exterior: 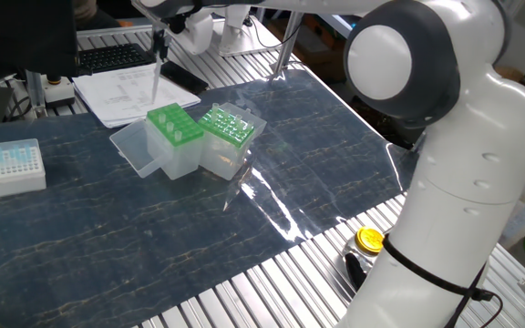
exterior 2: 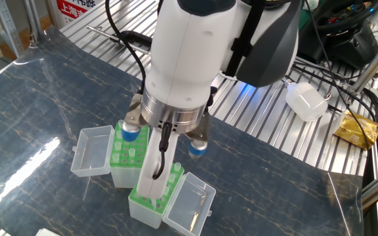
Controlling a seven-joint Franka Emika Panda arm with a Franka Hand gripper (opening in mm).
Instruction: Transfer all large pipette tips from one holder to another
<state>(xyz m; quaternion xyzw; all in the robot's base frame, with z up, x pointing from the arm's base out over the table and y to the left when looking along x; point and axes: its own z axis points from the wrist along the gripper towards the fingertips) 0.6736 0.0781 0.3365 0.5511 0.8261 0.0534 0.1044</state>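
Observation:
My gripper (exterior: 160, 46) hangs high above the back left of the mat, shut on one large pipette tip (exterior: 157, 80) that points down, above and just behind the left green holder (exterior: 174, 126). Its clear lid (exterior: 135, 146) lies open to the left. The right green holder (exterior: 225, 126) touches it and carries several clear tips. In the other fixed view my wrist hides the fingers and the held tip. There the two holders (exterior 2: 120, 154) (exterior 2: 167, 189) show partly beneath the white hand.
A small white box of bluish tips (exterior: 9, 166) sits at the mat's left edge. Papers (exterior: 121, 91) and a keyboard (exterior: 112, 56) lie behind the holders. My arm's bulky base (exterior: 454, 191) fills the right side, with a yellow cap (exterior: 370, 240) beside it. A white bottle (exterior 2: 306, 100) lies on the slats.

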